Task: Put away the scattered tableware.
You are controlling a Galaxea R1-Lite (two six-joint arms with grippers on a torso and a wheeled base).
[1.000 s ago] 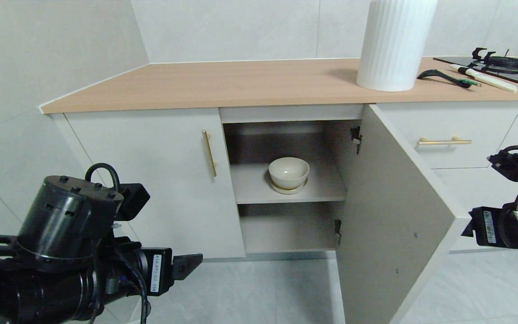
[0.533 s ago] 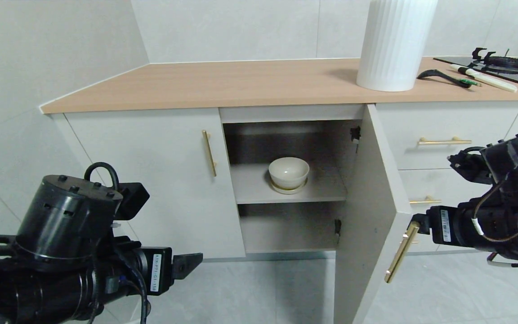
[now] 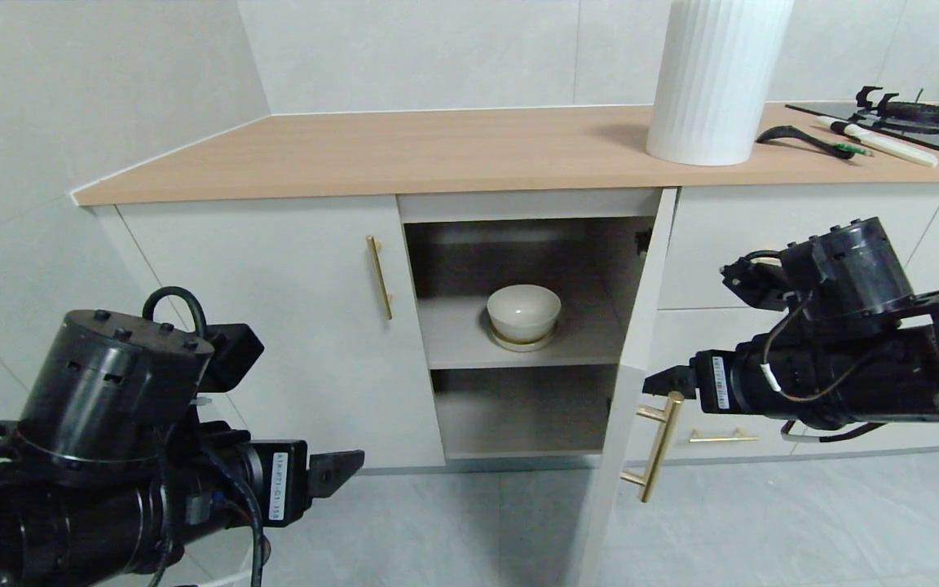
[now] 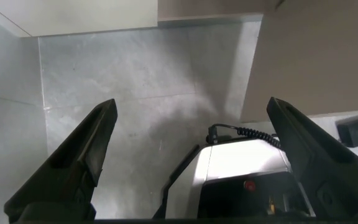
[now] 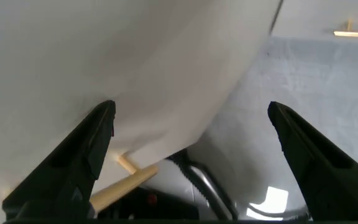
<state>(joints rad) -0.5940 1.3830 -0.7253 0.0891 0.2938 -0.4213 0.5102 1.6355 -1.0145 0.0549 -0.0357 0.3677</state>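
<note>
A cream bowl [image 3: 523,311] sits on a small plate [image 3: 522,341] on the middle shelf of the open cabinet [image 3: 518,350]. The cabinet's right door [image 3: 637,326] stands partly swung in, edge-on to me, with its gold handle [image 3: 655,447] facing outward. My right gripper [image 3: 665,381] is open against the door's outer face, just above the handle; the door's face [image 5: 135,74] and the handle [image 5: 126,180] lie between its spread fingers [image 5: 191,109]. My left gripper [image 3: 339,473] hangs low at the left over the floor, open and holding nothing [image 4: 191,106].
On the wooden counter [image 3: 404,151] stand a tall white ribbed vase [image 3: 718,81], a black utensil [image 3: 804,140] and a white-handled tool [image 3: 881,143] beside a stove [image 3: 922,110]. The left door [image 3: 290,326] is closed. Drawers [image 3: 722,436] lie behind my right arm. Grey floor tiles [image 3: 478,522] spread below.
My right arm has swept to the left, and the cabinet door has swung from wide open to about half shut with it. The left arm has barely shifted.
</note>
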